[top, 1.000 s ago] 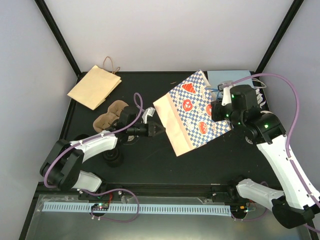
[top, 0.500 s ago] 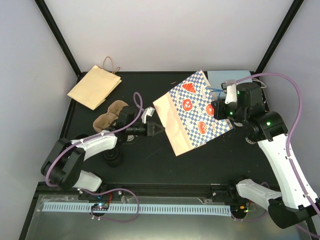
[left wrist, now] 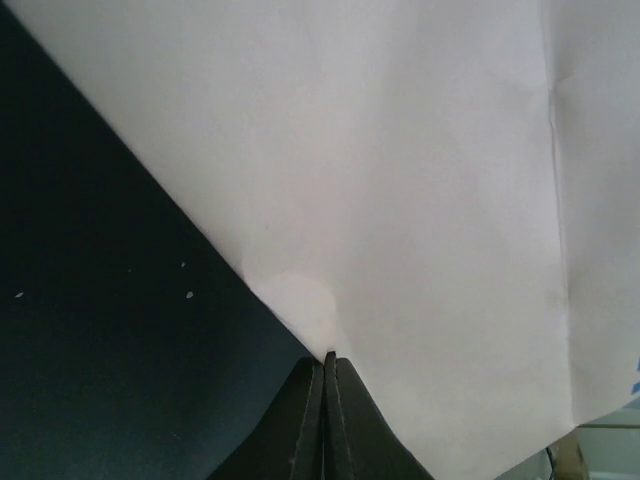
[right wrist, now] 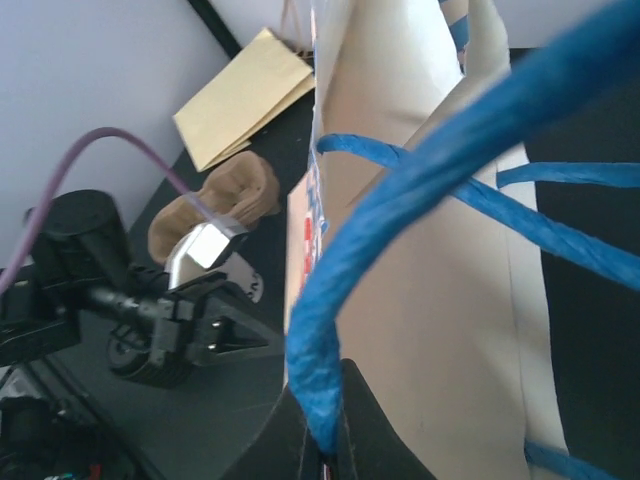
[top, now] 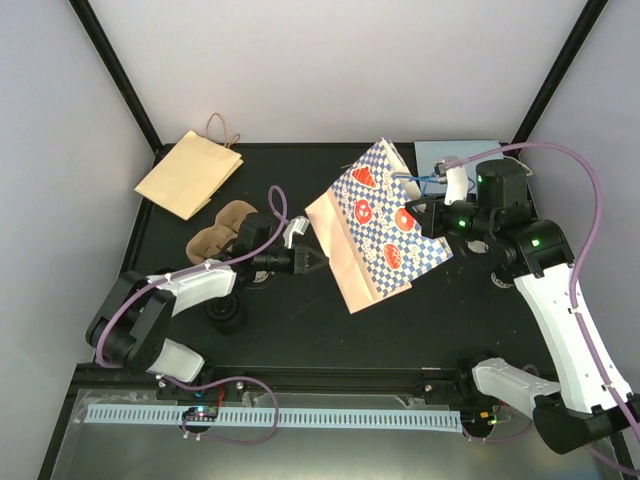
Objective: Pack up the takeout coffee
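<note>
The left gripper (left wrist: 325,365) is keeping its jaws pressed together, and the pale edge of the checked paper bag (top: 375,235) is running right into their tips, so it is pinching the bag's left edge. In the overhead view this gripper is pointing to the right, just left of the frame's middle, with its arm stretching back toward the lower left.

The right gripper (right wrist: 335,450) is holding its jaws clamped on the blue handle (right wrist: 400,190), whose cord is looping up out of them and across its own camera's view. From above, this gripper is sitting at the bag's upper right end, right of centre.

The bag is hanging between the two grippers, tilting with its handle end raised toward the upper right and its pale underside showing along the lower left. Its lower corner is lying near the black table (top: 300,330); whether it is touching is not clear.

A flat brown paper bag (top: 190,172) is lying at the upper left of the table. A brown cardboard cup tray (top: 222,228) is sitting just below it, beside the left arm. A dark round thing (top: 225,318) is standing under that arm, too dim to identify.
</note>
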`<control>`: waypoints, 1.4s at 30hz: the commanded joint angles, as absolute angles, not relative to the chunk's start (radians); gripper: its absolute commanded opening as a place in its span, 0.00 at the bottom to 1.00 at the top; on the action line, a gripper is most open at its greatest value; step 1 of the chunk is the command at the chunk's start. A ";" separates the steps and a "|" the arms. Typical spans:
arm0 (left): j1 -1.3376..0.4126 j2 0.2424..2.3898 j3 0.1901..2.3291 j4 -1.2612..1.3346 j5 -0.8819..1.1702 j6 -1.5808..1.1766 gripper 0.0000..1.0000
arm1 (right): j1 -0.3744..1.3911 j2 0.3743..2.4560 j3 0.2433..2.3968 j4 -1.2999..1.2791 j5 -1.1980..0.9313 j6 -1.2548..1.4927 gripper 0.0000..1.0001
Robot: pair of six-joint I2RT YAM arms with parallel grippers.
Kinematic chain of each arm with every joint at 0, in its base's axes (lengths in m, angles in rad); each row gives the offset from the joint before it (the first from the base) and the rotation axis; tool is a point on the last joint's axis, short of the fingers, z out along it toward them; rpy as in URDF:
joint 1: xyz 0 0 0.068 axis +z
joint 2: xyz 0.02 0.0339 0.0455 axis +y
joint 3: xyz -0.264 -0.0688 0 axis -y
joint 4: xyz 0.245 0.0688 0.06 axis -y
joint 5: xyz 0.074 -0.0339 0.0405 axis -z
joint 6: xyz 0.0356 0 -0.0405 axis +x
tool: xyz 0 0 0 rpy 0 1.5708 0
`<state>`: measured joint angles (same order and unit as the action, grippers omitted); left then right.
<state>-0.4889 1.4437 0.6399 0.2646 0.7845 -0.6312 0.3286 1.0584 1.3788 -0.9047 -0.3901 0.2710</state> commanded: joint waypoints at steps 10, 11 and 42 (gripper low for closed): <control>-0.477 1.521 0.707 0.198 0.751 -0.598 0.02 | 0.318 1.075 1.370 -0.757 -0.604 0.303 0.01; -0.477 1.517 0.711 0.197 0.751 -0.597 0.02 | 0.320 1.079 1.363 -0.761 -0.586 0.299 0.01; -0.482 1.211 0.728 -0.069 0.528 -0.445 0.75 | 0.479 1.205 1.397 -0.862 -0.038 0.254 0.02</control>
